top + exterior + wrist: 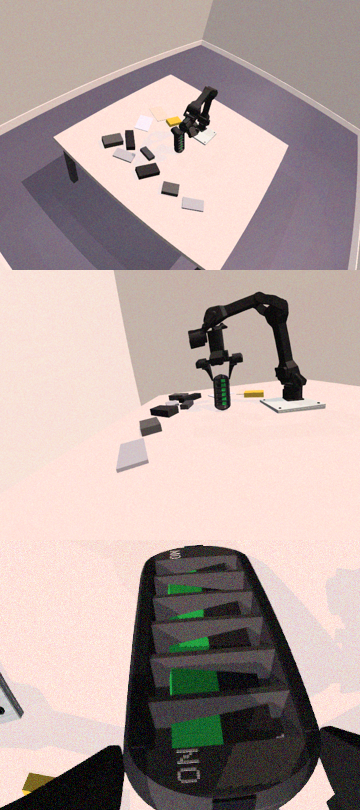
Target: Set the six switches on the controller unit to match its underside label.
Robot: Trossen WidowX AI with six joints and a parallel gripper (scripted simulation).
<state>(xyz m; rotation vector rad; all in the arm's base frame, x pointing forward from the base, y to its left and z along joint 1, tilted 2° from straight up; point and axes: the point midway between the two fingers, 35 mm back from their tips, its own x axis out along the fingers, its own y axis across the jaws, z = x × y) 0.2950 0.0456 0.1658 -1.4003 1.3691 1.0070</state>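
The dark grey controller unit (179, 143) (222, 396) (220, 702) hangs on end, nearly upright, below the arm. Its switch face, with a column of green ends, is turned toward the exterior camera. My gripper (221, 379) (222, 745) is shut on the unit, one finger on each long side near its upper end. In the wrist view the nearest switches show broad green faces and the far ones are partly hidden by dividers; I cannot tell each setting surely. The underside label is hidden. I cannot tell whether the lower end touches the bench.
Dark blocks (147, 171) (170, 189) (112, 140) (164, 410) and pale flat plates (192, 204) (132, 455) lie along the bench's left and front side. A yellow block (173, 121) (254, 393) lies behind the unit. The arm stands on a white base plate (205, 138) (305, 405).
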